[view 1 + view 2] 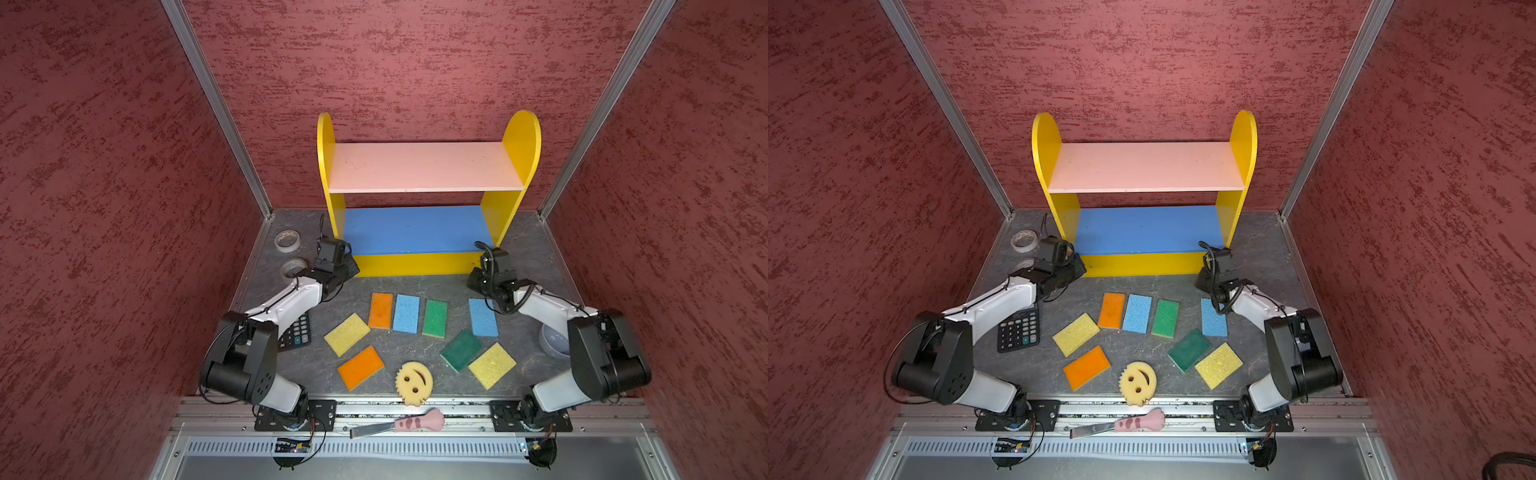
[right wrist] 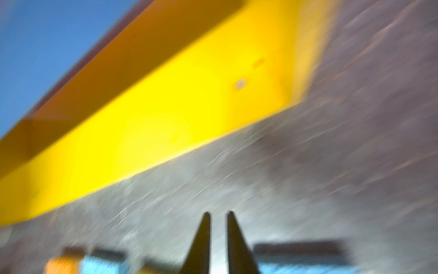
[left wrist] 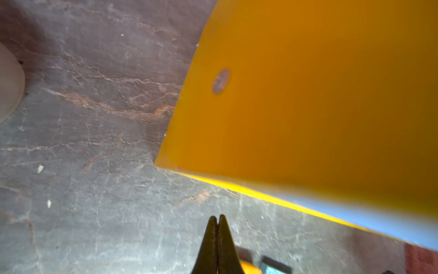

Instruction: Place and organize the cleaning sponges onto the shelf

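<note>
Yellow-based shelf (image 1: 415,264) stands just beyond the closed left tool (image 3: 216,216) and the slightly parted, empty right tool (image 2: 218,213).

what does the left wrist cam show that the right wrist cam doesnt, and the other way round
Left wrist only: the left gripper with its jaws pressed shut, a sharp picture, and a pale rounded object cropped at the frame edge, too cut off to name.
Right wrist only: the right gripper with a narrow gap between its jaws and nothing in it, under heavy motion blur.
Both: the yellow shelf with a strip of its blue board, the grey table, and a blue sponge beside the fingers at the bottom edge.
</note>
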Available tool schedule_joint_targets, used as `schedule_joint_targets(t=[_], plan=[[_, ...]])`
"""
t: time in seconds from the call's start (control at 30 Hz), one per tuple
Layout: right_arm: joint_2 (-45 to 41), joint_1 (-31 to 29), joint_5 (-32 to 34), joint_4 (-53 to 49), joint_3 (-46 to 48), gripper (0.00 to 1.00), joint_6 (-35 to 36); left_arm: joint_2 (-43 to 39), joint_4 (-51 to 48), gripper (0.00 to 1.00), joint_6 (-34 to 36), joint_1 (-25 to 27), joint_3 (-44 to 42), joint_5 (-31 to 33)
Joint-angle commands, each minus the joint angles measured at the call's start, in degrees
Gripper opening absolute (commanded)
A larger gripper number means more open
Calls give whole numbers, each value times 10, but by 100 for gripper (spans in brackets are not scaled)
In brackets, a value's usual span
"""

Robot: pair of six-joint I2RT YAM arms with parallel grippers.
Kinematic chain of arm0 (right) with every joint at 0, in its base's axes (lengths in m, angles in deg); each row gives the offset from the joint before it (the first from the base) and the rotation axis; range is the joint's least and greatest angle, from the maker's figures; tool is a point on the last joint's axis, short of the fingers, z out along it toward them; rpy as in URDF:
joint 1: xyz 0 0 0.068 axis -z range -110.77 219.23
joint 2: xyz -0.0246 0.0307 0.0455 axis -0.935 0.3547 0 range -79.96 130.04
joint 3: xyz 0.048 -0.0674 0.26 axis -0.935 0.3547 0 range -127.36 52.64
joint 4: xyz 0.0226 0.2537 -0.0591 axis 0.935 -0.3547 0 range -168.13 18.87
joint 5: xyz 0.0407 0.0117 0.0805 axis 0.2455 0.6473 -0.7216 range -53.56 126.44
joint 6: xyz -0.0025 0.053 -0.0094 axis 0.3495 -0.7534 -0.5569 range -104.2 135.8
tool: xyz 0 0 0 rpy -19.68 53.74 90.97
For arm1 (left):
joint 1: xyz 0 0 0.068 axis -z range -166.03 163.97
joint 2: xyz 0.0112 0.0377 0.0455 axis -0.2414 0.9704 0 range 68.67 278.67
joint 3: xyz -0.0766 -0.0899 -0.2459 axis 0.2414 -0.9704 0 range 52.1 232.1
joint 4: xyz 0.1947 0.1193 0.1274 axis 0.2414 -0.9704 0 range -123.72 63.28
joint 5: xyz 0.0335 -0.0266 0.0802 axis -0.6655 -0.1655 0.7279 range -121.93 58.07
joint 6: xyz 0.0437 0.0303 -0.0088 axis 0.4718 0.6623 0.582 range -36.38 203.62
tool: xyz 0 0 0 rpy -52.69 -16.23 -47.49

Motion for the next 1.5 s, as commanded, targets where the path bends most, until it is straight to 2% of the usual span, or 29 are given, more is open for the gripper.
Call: schedule_joint_targets(t=[0.0, 0.23, 0.27, 0.37, 0.43, 0.5, 0.63, 0.8, 1.0, 1.2, 1.33, 1.4, 1.47], plan=[[-46, -51, 51, -15, 23, 32, -15, -40, -22, 7, 14, 15, -32, 12], [-97, -98, 77, -62, 49, 56, -28, -126, -36, 22, 12, 42, -91, 29], [-102, -108, 75, -60, 57, 57, -36, -136, -40, 27, 11, 48, -99, 31], [-102, -145, 77, -44, 76, 59, -65, -155, -46, 51, 4, 58, -112, 29], [-93, -167, 75, -22, 90, 59, -85, -157, -46, 58, 3, 63, -111, 24], [-73, -183, 67, 6, 98, 59, -96, -154, -44, 61, 2, 68, -108, 18], [-18, -203, 58, 28, 88, 56, -101, -141, -20, 61, -4, 74, -111, 14], [38, -215, 66, 30, 58, 58, -99, -110, -3, 60, -15, 85, -114, -1], [34, -216, 122, -1, 34, 63, -89, -78, 22, 58, -19, 104, -128, -8], [7, -217, 154, -34, -6, 62, -46, -34, 57, 56, -28, 120, -124, -14], [10, -242, 184, -68, -55, 61, -18, 8, 63, 45, -24, 130, -110, -15], [19, -260, 185, -64, -71, 61, -9, 22, 66, 43, -24, 132, -105, -18], [30, -276, 158, -32, -75, 60, -8, 32, 70, 43, -26, 134, -105, -20]])
